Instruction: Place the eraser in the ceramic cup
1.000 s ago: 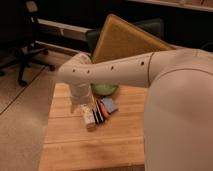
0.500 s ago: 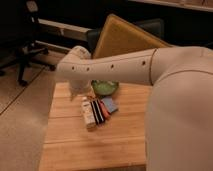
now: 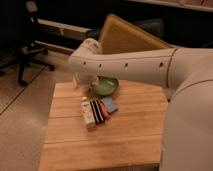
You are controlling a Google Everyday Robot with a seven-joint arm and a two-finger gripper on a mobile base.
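The eraser (image 3: 98, 111), a small black block with light stripes, lies on the wooden table (image 3: 120, 145) among a cluster of small items. The ceramic cup (image 3: 106, 86), a glossy light-green bowl, stands just behind it, partly covered by my white arm (image 3: 130, 62). My gripper (image 3: 77, 81) hangs at the arm's left end, over the table's back left part, left of the cup and above and left of the eraser. It is not touching the eraser. Most of the gripper is hidden by the arm.
A white bottle-like object (image 3: 88, 114) lies left of the eraser, with orange (image 3: 104, 108) and blue (image 3: 110, 104) flat pieces on its right. A tan board (image 3: 127, 35) leans behind the table. An office chair (image 3: 27, 45) stands at far left on the floor.
The arm's end and the gripper have shifted right and back, away from the item cluster. The eraser, the cup and the other items have not moved.
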